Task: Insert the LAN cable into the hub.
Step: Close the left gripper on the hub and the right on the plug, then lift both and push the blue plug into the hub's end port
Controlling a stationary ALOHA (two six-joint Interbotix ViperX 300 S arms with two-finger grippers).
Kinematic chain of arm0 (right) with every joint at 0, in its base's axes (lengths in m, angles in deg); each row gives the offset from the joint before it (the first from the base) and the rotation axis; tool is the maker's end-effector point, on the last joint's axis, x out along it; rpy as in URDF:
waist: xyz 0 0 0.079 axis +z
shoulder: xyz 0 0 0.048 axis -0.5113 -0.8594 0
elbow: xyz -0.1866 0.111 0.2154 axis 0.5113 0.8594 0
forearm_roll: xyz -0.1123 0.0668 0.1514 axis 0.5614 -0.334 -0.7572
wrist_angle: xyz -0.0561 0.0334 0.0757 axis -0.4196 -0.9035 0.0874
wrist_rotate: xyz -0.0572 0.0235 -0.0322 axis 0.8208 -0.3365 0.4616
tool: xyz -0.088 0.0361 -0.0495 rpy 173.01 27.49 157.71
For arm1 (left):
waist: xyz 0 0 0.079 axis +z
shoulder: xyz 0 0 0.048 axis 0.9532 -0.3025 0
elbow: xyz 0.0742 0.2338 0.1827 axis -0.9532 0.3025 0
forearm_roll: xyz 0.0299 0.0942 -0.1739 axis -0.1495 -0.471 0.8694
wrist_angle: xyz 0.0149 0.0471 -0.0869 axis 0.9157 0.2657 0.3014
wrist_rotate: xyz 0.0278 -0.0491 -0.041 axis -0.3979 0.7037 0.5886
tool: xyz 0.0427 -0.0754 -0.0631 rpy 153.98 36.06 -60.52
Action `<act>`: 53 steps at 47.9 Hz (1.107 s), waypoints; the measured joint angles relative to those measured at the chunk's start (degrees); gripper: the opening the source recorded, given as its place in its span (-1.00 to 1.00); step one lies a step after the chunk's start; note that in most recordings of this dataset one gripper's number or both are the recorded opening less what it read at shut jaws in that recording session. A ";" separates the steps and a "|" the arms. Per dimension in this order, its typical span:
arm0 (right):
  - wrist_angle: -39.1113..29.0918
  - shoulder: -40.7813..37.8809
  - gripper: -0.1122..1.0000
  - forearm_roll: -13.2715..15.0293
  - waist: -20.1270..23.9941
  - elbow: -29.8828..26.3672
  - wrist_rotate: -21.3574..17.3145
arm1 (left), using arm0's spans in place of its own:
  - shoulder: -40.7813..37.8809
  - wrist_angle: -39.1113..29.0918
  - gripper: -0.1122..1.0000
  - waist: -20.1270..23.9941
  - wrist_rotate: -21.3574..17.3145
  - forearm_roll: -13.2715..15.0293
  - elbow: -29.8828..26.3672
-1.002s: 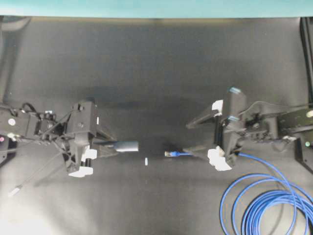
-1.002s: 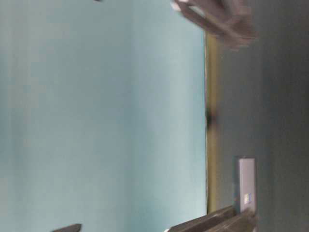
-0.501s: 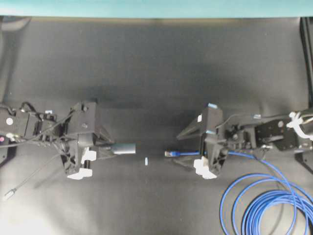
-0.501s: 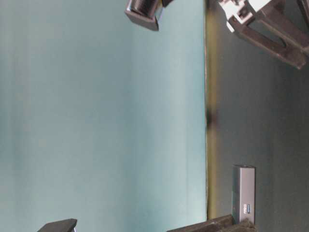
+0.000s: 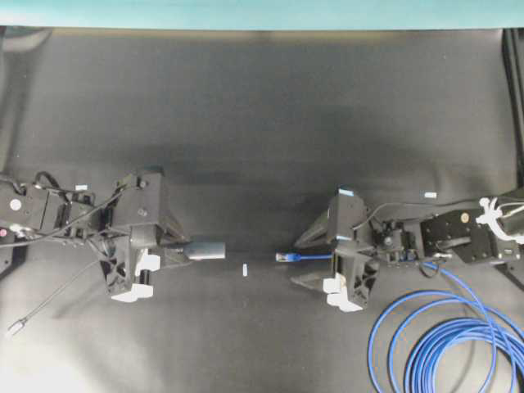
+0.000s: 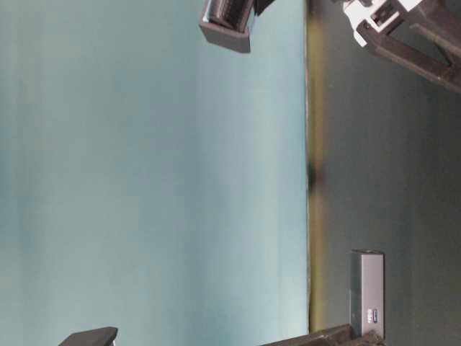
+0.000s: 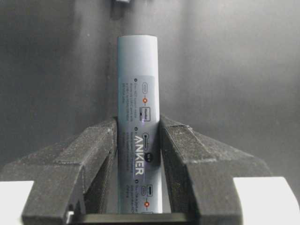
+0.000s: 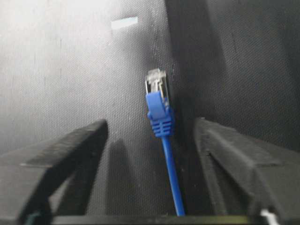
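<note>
My left gripper [image 5: 182, 251] is shut on the hub [image 5: 207, 250], a slim light-grey bar that points right towards the middle. In the left wrist view the hub [image 7: 138, 89] stands clamped between both pads of the left gripper [image 7: 138, 123]. The bright-blue LAN cable [image 5: 442, 344] lies coiled at the lower right, its plug [image 5: 284, 257] on the mat facing the hub. My right gripper [image 5: 296, 264] is open, its fingers either side of the cable just behind the plug. In the right wrist view the plug [image 8: 156, 82] lies between the open fingers of the right gripper [image 8: 151, 124], untouched.
A tiny white tab [image 5: 245, 270] lies on the black mat between hub and plug. The hub's grey cord ends in a silver plug [image 5: 15, 327] at the lower left. The table-level view shows the hub's end [image 6: 366, 288] and a right finger [image 6: 403, 43].
My right gripper has moved left and towards the near edge, ending with its open fingers straddling the cable behind the plug. The left gripper with the hub has shifted only slightly.
</note>
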 measured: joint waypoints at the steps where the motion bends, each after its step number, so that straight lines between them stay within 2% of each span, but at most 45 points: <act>1: -0.09 -0.09 0.33 0.00 -0.09 -0.09 0.00 | 0.09 0.00 -0.27 0.00 0.09 -0.09 0.00; 7: -0.18 -0.35 -0.05 0.00 0.00 -0.18 -0.09 | 0.09 0.09 -0.27 -0.18 0.44 0.00 0.00; 13: 0.00 -0.35 -0.57 0.00 0.00 -0.18 -0.09 | 0.00 0.00 -0.27 -0.53 0.53 -0.09 0.00; 23: -3.52 2.29 -0.56 0.09 0.09 -0.35 -0.35 | 0.00 -4.22 -0.27 -0.53 0.09 -0.09 -1.32; 37: -17.84 7.73 -0.56 0.09 0.09 -4.83 -0.44 | -4.39 -14.24 -0.27 -0.53 -3.60 -0.09 -8.61; 44: -22.06 7.65 -0.56 0.09 -0.18 -8.26 -0.44 | -7.03 -15.29 -0.27 -0.09 -4.83 -0.09 -11.60; 53: -22.76 7.38 -0.56 0.18 -0.26 -10.63 -0.44 | -8.79 -15.38 -0.27 0.70 -4.92 -0.09 -13.18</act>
